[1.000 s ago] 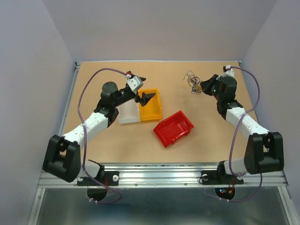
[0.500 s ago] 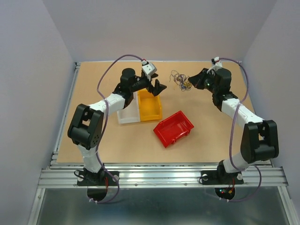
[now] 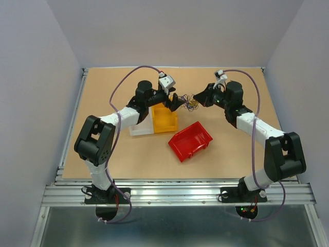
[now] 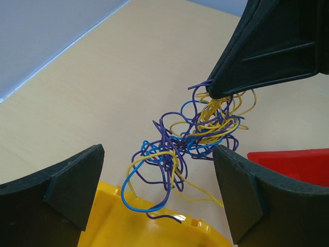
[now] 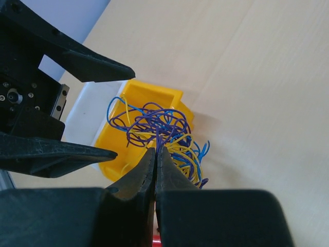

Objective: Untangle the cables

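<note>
**Right gripper (image 5: 156, 152) pinches the cables (image 4: 195, 128); left gripper (image 4: 157, 172) stands wide beside them.**

The right gripper's jaws are pressed together on a few strands at the top of the cables, a loose bunch of blue, purple and yellow loops that hangs from its tips. The left gripper faces it with jaws spread as wide as they go, holding nothing. The bunch sits just ahead of the gap between its two fingers, and the lowest blue loop dips toward the rim of the yellow bin (image 4: 113, 218) directly beneath those fingers. Whether that loop touches the rim cannot be told. A red bin (image 4: 293, 164) lies beyond the left gripper's right-hand finger. Seen from the right gripper, the yellow bin lies under and past the bunch, with a white bin (image 5: 85, 118) against its far side, all on the table (image 3: 118, 149).
</note>
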Controlling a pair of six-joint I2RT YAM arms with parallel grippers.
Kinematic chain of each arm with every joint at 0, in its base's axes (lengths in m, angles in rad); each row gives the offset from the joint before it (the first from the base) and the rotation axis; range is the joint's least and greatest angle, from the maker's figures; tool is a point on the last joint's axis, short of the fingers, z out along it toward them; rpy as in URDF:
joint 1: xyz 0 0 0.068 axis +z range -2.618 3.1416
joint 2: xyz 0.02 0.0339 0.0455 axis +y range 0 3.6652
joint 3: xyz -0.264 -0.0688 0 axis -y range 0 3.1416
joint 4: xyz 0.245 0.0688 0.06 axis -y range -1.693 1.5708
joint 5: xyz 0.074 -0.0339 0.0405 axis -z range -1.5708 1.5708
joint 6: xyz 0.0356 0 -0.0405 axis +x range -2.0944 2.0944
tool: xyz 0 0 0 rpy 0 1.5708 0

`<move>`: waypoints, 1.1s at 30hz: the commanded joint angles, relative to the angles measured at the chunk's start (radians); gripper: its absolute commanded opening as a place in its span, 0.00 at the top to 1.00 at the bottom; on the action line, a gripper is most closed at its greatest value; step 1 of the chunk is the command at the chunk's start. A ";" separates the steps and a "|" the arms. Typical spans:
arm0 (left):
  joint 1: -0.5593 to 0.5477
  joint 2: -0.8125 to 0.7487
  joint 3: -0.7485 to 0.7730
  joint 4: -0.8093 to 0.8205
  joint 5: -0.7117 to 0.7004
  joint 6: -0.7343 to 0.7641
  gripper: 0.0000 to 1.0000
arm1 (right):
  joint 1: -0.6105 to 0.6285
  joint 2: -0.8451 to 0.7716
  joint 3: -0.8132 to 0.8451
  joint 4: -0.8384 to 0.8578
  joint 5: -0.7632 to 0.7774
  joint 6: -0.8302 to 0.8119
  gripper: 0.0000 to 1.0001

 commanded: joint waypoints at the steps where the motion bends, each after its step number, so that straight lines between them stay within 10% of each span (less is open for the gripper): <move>1: -0.014 -0.028 0.010 0.038 -0.010 0.013 0.10 | 0.016 -0.060 -0.021 0.104 -0.051 -0.025 1.00; 8: -0.060 0.015 0.041 -0.005 -0.076 0.074 0.23 | 0.017 -0.167 -0.081 0.133 -0.041 -0.018 0.99; 14: -0.067 0.025 0.061 -0.003 -0.126 0.053 1.00 | 0.017 -0.204 -0.109 0.132 0.034 -0.032 1.00; 21: -0.063 -0.018 0.002 0.095 -0.277 -0.001 1.00 | 0.011 -0.158 -0.145 0.093 0.612 0.007 0.98; 25: -0.057 -0.059 0.010 0.112 -0.337 -0.041 1.00 | -0.038 -0.077 -0.135 0.084 0.697 0.040 0.93; 30: -0.055 -0.088 0.041 0.052 -0.308 -0.074 1.00 | -0.064 -0.009 -0.127 0.090 0.646 0.035 0.31; 33: -0.057 -0.094 0.019 0.054 -0.285 -0.068 1.00 | -0.064 -0.023 -0.162 0.191 0.468 -0.012 0.25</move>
